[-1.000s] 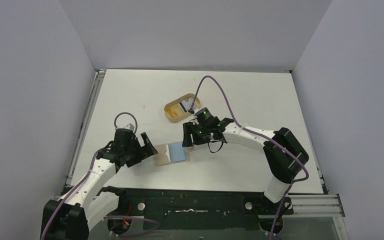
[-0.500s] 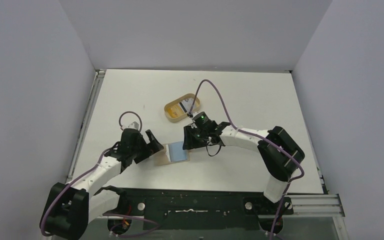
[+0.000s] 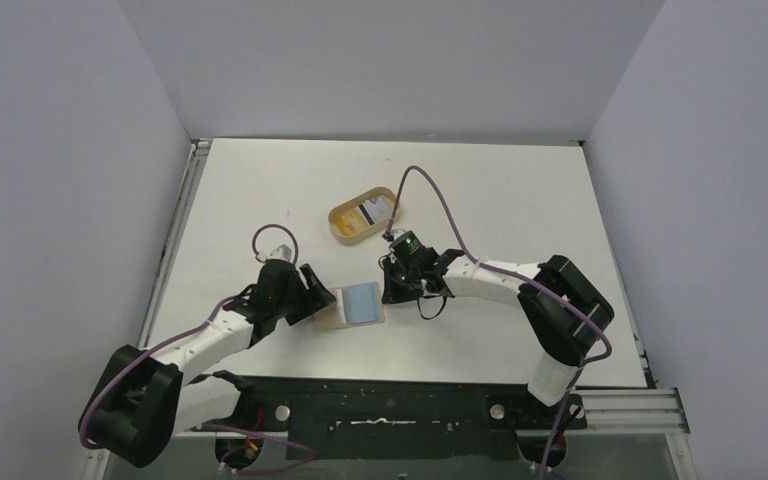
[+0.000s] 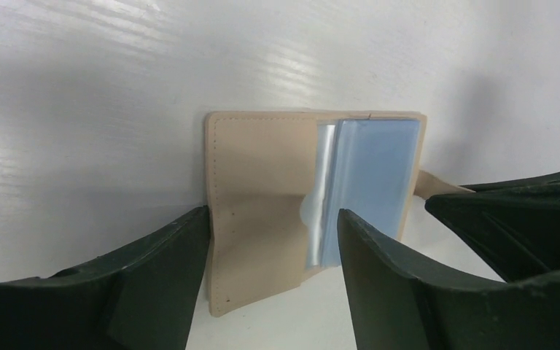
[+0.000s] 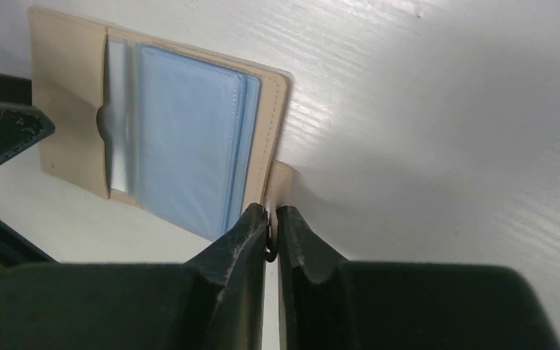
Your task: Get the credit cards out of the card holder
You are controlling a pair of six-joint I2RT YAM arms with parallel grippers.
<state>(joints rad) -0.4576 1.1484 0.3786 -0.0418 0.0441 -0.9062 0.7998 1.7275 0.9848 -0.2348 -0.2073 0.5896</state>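
The card holder lies open on the white table, tan flap to the left, light blue panel to the right. A pale, glossy edge shows in the pocket between flap and blue panel; I cannot tell whether it is one of the credit cards. My left gripper is open, its fingers standing either side of the tan flap at its near edge. My right gripper is shut on the little snap tab at the holder's right edge. In the top view, the left gripper and right gripper flank the holder.
An oval tan wooden tray stands behind the holder, with a whitish card with a black stripe inside it. The right arm's purple cable loops over the table beside the tray. Grey walls enclose the table on three sides.
The left arm has moved right until its fingers straddle the holder's tan flap, and its jaws have narrowed. The right gripper slid to the holder's right edge and shut on the snap tab.
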